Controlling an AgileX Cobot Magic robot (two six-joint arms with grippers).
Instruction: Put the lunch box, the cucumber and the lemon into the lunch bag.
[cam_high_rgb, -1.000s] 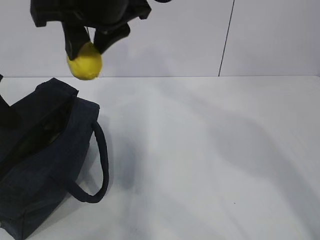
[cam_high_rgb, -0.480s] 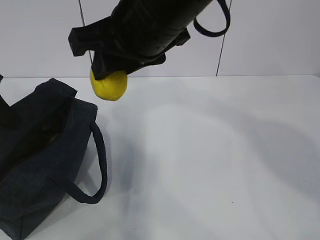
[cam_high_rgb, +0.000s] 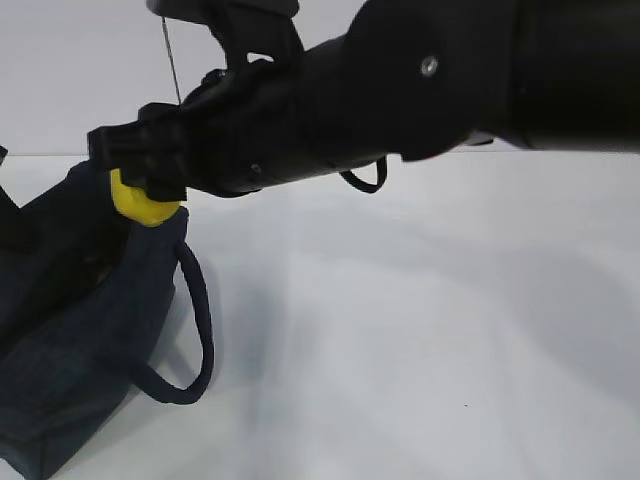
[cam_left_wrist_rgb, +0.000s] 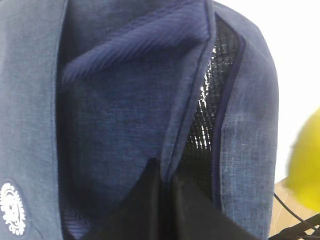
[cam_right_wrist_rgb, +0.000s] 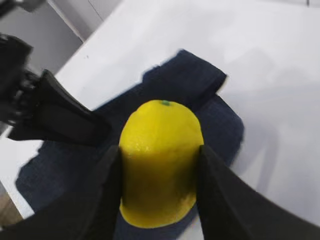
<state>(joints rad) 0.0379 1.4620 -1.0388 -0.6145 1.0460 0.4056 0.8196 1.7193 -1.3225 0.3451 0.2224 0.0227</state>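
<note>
The yellow lemon (cam_right_wrist_rgb: 161, 150) is held between the two black fingers of my right gripper (cam_right_wrist_rgb: 160, 165), which is shut on it. In the exterior view the lemon (cam_high_rgb: 140, 207) hangs at the top edge of the dark navy lunch bag (cam_high_rgb: 80, 320), under the right gripper (cam_high_rgb: 138, 185). My left gripper (cam_left_wrist_rgb: 166, 185) is shut on the bag's opening edge (cam_left_wrist_rgb: 197, 100), and the silver-lined inside (cam_left_wrist_rgb: 207, 115) shows beside it. The lunch box and the cucumber are out of view.
The white table (cam_high_rgb: 430, 330) stretches to the right of the bag. A loop handle (cam_high_rgb: 196, 330) hangs over the bag's right side. My thick black right arm (cam_high_rgb: 400, 90) crosses the upper part of the exterior view. A round white logo (cam_left_wrist_rgb: 12, 208) marks the bag's side.
My right arm has swung down and to the left with the lemon, from above the table behind the bag to the bag's top edge. The left gripper keeps its hold on the bag.
</note>
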